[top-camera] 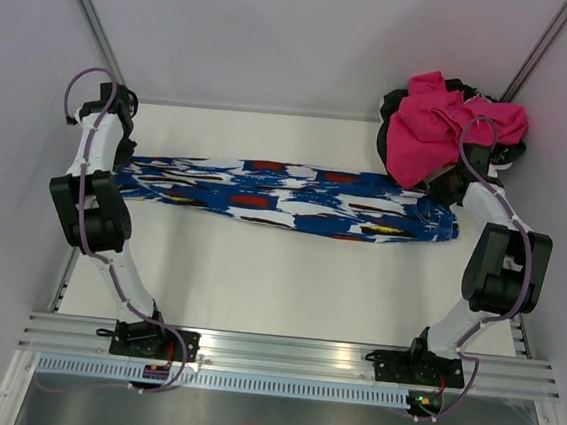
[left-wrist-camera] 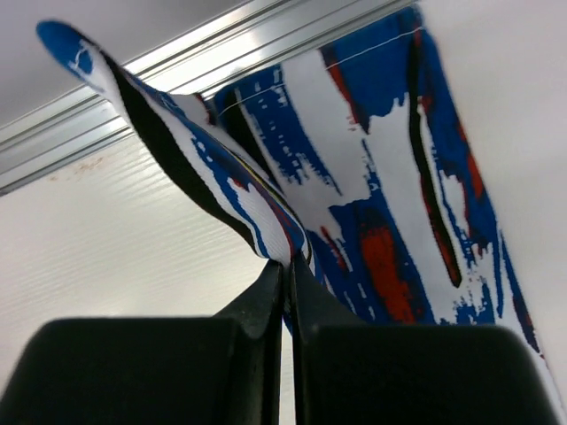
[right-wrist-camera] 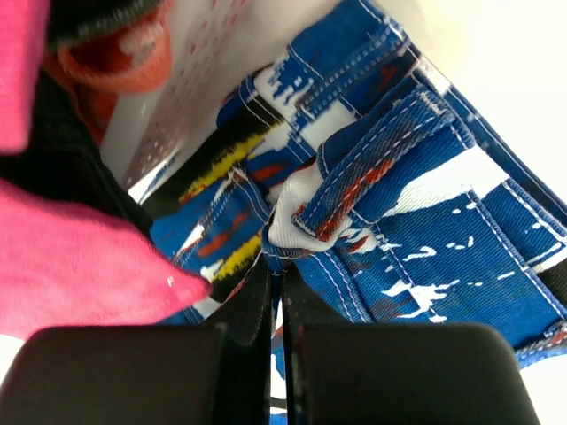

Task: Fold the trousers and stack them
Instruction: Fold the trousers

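The trousers (top-camera: 295,200), royal blue with white, red, black and yellow blotches, lie stretched in a long band across the middle of the table. My left gripper (top-camera: 121,162) is shut on the leg-hem end at the left; in the left wrist view the cloth (left-wrist-camera: 266,208) is pinched between the closed jaws (left-wrist-camera: 289,264) and rises in a fold. My right gripper (top-camera: 444,198) is shut on the waistband end at the right; the right wrist view shows stitched blue fabric with a belt loop (right-wrist-camera: 372,168) nipped at the jaw tips (right-wrist-camera: 275,266).
A heap of pink (top-camera: 440,127) and black clothes lies at the back right corner, touching the trousers' waist end and my right arm. Pink cloth (right-wrist-camera: 80,266) hangs close to the right fingers. Aluminium rails (top-camera: 290,352) run along the near edge; walls enclose the table.
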Robot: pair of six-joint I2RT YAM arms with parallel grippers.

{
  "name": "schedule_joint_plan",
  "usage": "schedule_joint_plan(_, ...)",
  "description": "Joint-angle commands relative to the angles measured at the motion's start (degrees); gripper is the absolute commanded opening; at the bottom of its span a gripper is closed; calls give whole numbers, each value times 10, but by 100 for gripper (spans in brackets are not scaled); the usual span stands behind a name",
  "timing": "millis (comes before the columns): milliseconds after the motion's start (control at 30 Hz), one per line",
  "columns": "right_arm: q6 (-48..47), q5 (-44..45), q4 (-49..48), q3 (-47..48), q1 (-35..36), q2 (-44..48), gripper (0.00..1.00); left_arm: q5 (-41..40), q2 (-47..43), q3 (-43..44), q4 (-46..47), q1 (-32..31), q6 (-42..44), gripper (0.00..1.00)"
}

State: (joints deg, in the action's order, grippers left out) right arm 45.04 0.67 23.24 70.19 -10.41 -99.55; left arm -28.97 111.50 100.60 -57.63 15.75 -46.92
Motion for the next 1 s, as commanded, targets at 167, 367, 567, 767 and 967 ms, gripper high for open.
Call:
schedule_joint_plan(167, -37, 155, -87, 46, -40, -41, 0, -128, 90, 107, 108, 21, 97, 16)
schedule_joint_plan(367, -71, 131, -112, 60, -40, -57, 18, -99, 120, 139, 134, 15, 137, 54)
schedule_joint_plan(567, -143, 31, -88, 94, -34, -44, 98, -78, 83, 150, 139, -2, 169, 77)
schedule_joint_plan(767, -183, 6, -35, 56, -24, 52, 97, -21, -28, 64, 174, -75, 209, 89)
schedule_joint_plan(967, -182, 34, -21, -68, -9, 164, 83, 22, -131, -99, 174, -195, 171, 90)
